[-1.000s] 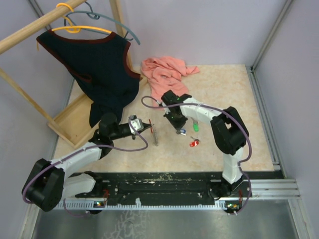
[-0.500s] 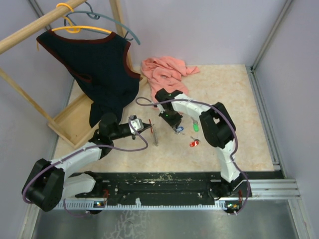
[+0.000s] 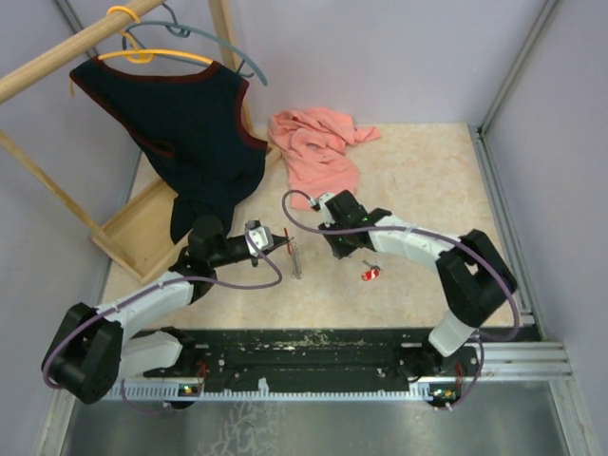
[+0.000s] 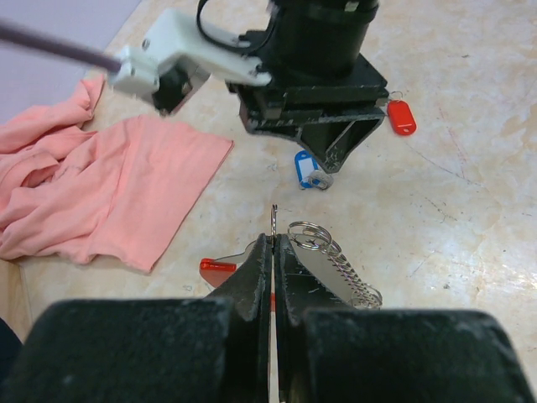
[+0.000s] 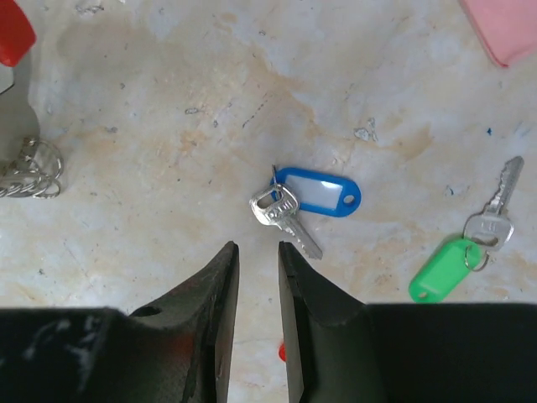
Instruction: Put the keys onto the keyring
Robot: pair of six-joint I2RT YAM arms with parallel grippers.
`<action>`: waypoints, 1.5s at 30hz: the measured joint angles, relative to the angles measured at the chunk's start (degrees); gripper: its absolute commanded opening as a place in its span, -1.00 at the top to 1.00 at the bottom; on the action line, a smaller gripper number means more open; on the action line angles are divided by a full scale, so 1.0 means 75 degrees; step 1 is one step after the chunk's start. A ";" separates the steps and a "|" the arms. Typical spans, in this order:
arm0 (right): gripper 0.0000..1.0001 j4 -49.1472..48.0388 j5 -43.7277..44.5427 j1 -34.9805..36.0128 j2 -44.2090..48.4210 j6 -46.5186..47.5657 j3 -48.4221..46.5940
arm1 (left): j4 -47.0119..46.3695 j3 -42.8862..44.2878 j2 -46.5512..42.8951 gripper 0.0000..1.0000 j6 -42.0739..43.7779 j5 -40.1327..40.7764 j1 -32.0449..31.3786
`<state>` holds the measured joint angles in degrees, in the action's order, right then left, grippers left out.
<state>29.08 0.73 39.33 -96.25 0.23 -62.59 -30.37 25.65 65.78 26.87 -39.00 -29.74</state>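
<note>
The right gripper [image 5: 257, 248] hangs low over the table [image 5: 168, 75], its jaws a narrow gap apart with nothing between them. Just beyond its fingertips lies the blue key [image 5: 306, 200], tag and metal blade both flat. It sits to the right of the keyring [image 5: 18, 105], near it but not touching. The green key [image 5: 443, 270] lies farther from the keyring on the same side, past the blue one. The red key [image 3: 370, 275] is also to the right of the keyring, nearer the arm bases. The left gripper [image 4: 273, 245] is clamped tight on the keyring's grey bar and holds it on edge, with a short chain [image 4: 336, 262] of small rings trailing from it. A pink cloth [image 4: 101, 180] lies behind the keyring, well apart.

No key appears to be on the keyring, so the task looks to be at its first stage: picking up a key, most likely the blue one. The next move calls for the right jaws to straddle the tag or blade, close and lift, then carry the key's small ring to the keyring's opening. The key is thin and lies flat, so the fingertips may slip off it.
</note>
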 measured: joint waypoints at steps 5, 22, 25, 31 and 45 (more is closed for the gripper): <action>0.48 -0.2215 0.0009 -0.0017 0.1422 -0.0187 0.1816 | 0.0000 0.0000 0.0000 0.98 0.0000 -0.0003 0.0000; 0.51 -0.8020 -0.0277 -0.0428 0.2101 -0.0664 0.5071 | -0.0003 0.0000 0.0000 0.98 -0.0003 -0.0009 0.0000; 0.54 -0.8574 -0.0309 -0.0469 0.1778 -0.0772 0.5097 | -0.0003 0.0000 0.0000 0.98 -0.0003 -0.0012 0.0000; 0.55 -0.8848 -0.0318 -0.0469 0.1177 -0.0924 0.5088 | -0.0003 0.0000 0.0000 0.98 -0.0003 -0.0015 0.0000; 0.76 -0.8580 -0.0303 -0.0469 0.0539 -0.1005 0.4514 | -0.0003 0.0000 0.0000 0.98 0.0000 -0.0015 0.0000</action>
<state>-35.27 -1.54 35.81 -92.20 -7.31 -28.73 -30.39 25.65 65.78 26.87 -39.11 -29.74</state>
